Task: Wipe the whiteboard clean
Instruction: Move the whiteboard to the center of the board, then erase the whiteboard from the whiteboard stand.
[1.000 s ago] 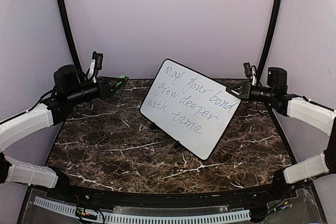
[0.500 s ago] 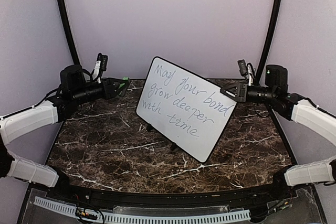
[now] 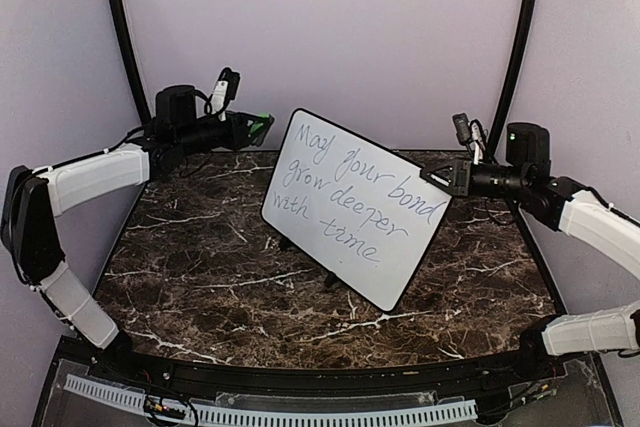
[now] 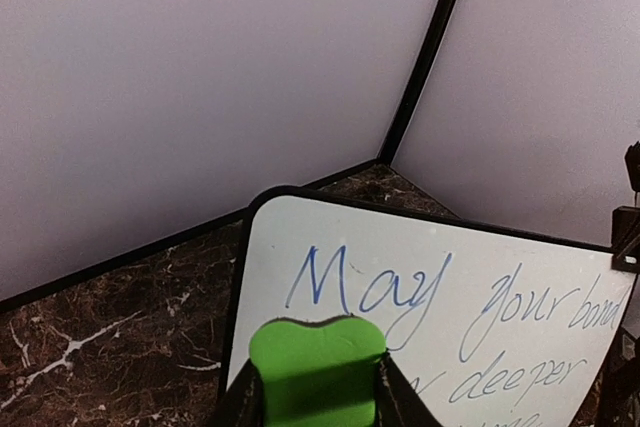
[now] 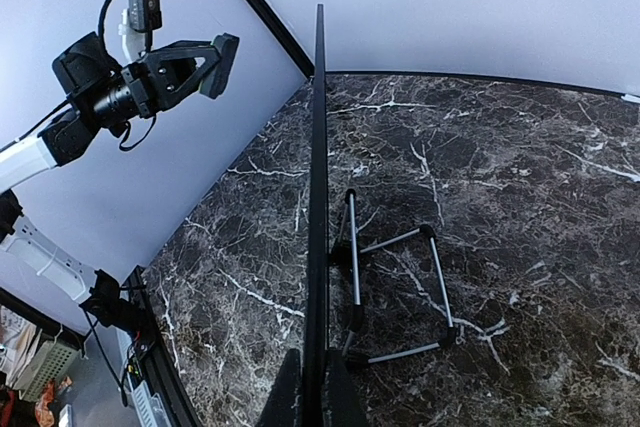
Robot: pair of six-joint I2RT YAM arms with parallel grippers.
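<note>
The whiteboard [image 3: 355,202], smooth white with a thin black frame and blue handwriting, stands tilted on the dark marbled surface [image 3: 200,277], its right edge clenched by the right tool [image 3: 447,175]; the left tool [image 3: 258,127] grasps a green eraser [image 4: 315,362] near its top-left corner, seemingly about to press flat and wipe.

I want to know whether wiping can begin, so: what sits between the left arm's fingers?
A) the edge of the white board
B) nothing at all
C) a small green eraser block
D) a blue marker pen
C: the left wrist view shows the small green eraser block clamped between the left arm's fingers, in front of the white black-framed whiteboard, whose handwritten words are not yet wiped.
</note>
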